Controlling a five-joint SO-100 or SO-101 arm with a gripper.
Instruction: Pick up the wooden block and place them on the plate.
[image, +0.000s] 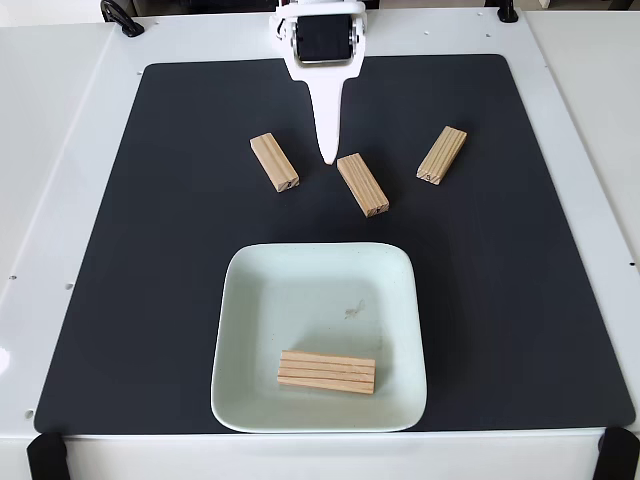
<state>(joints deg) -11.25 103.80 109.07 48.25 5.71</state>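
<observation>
So, four blocks counted, one plate (318, 340), one gripper (328, 158), all on a black mat (500, 300) over a white table (60, 200). Three blocks up on the mat, well apart from the plate: left block (274, 162) and middle block (362, 184) both angled, near ends swung right; right block (442, 155) angled the opposite way, near end swung left. Fourth block (326, 372) down inside the plate near its front rim, lying flat, long axis running left-right. Gripper pointing down between left and middle blocks, tip just beside the middle one's far end. Looks closed to one white point, holding nothing.
</observation>
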